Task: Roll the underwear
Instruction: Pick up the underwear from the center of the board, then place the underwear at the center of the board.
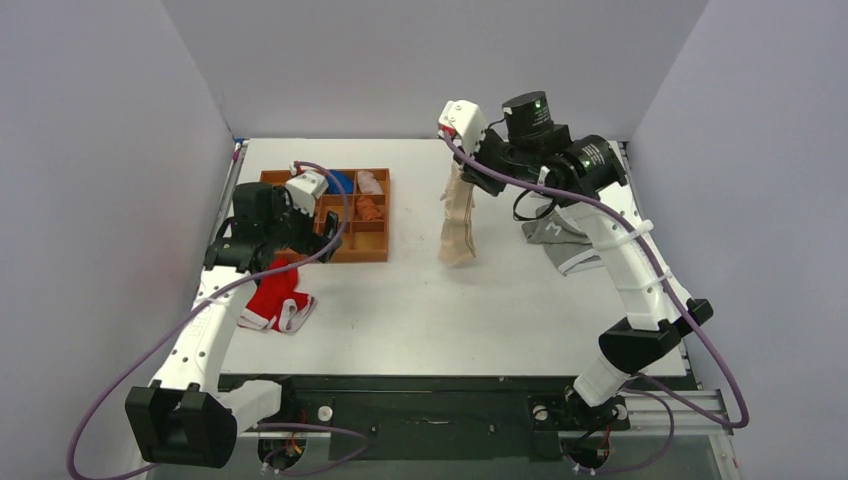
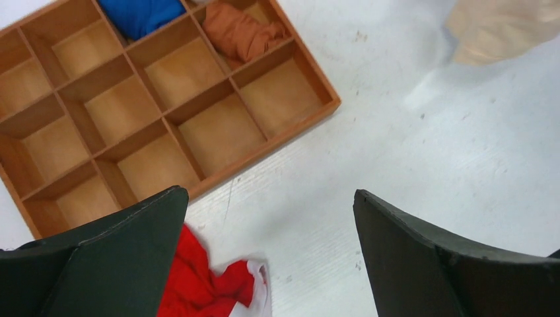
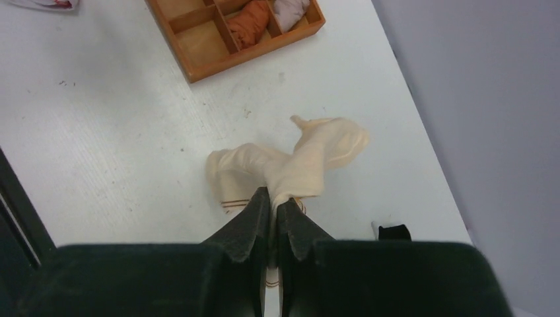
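spreading across the scene is a white table (image 1: 450, 320), faintly scuffed, closed in by plain pale walls (image 1: 100, 150) on the left, back and right. a wooden tray (image 1: 365, 250) of square compartments sits at the far left. a blue roll (image 1: 338, 182), an orange-brown roll (image 1: 369, 208) and a pale pink roll (image 1: 370, 182) lie in its far compartments. a red garment (image 1: 275, 300) with white trim lies crumpled just in front of the tray, and a grey garment (image 1: 560, 240) lies at the right, beneath the right arm.

the right arm rises from its base, bends at the elbow and reaches over the table's far centre, wrist high. the right gripper (image 3: 273, 198) is pinched tight on the top of the underwear (image 1: 460, 225), which hangs down as a twisted cream strip. whether its lower end touches the table i cannot tell. the left arm leans over the tray's near edge, and the left gripper (image 2: 271, 198) points slantwise to the right, its fingers spread wide with nothing between them.
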You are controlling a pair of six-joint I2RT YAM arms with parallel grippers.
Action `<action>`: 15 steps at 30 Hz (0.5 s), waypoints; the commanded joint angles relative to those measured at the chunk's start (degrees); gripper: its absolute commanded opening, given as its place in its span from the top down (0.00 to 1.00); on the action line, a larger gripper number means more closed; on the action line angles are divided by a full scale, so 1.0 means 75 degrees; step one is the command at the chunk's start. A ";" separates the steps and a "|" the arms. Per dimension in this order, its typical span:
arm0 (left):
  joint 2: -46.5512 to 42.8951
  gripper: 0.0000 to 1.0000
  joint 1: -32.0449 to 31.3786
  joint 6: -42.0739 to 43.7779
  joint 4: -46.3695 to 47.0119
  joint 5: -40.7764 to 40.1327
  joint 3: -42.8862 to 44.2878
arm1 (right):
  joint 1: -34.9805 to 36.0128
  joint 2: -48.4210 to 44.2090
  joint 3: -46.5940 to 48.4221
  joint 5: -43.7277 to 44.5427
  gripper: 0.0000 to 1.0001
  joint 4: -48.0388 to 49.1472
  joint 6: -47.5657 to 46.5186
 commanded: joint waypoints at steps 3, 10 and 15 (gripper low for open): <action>0.0185 0.03 0.0018 -0.1518 0.1989 0.0811 0.0302 | 0.0371 -0.0472 -0.1061 0.0335 1.00 -0.0950 -0.0303; 0.0780 0.03 -0.0464 -0.1272 0.1955 0.0930 0.0391 | 0.0120 -0.1869 -0.4997 0.0879 1.00 0.0055 -0.0024; 0.0904 0.03 -0.1237 -0.0569 0.1944 0.0474 0.0120 | -0.0248 -0.2282 -0.6782 0.0757 1.00 0.0668 0.0033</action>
